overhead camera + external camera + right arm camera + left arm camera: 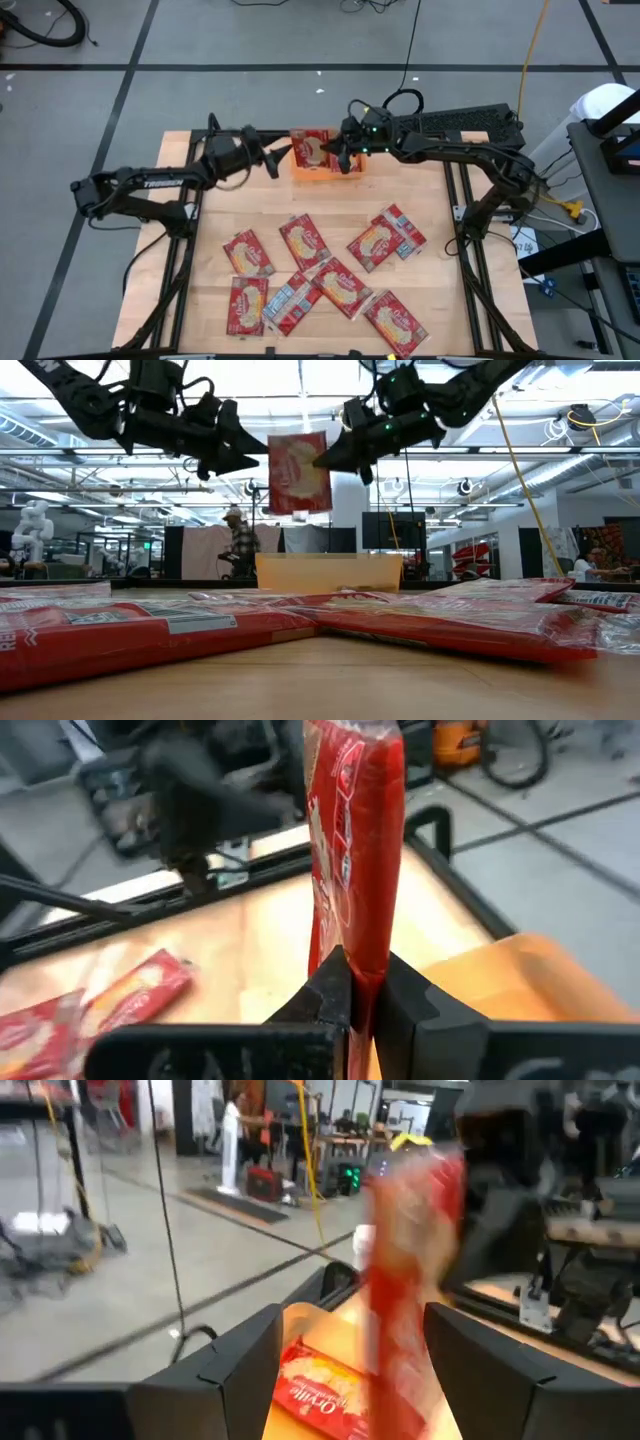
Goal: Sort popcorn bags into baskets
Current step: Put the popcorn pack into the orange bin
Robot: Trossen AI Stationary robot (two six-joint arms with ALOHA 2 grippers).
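Observation:
One red popcorn bag (298, 472) hangs upright in the air over the orange basket (327, 170), at the far middle of the table. My right gripper (343, 153) is shut on it from the right. My left gripper (280, 158) is open just left of the bag; in the left wrist view its fingers (230, 1370) stand on either side of the bag (410, 1270) with a gap. Another red bag (320, 1390) lies inside the basket (300, 1320). Several more bags (300, 240) lie flat on the near half of the table. My right gripper (362, 990) pinches the bag between its two fingers at a side edge (365, 960), at the bag's upper right (322, 458) as the low view shows it. The fingers come level from the table's right. The bag is lifted clear and hangs upright over the basket.
The loose bags (420, 622) overlap one another across the near table. Black frame rails run along the left (185, 260) and right (465, 260) table edges. People and equipment stand in the room behind the table.

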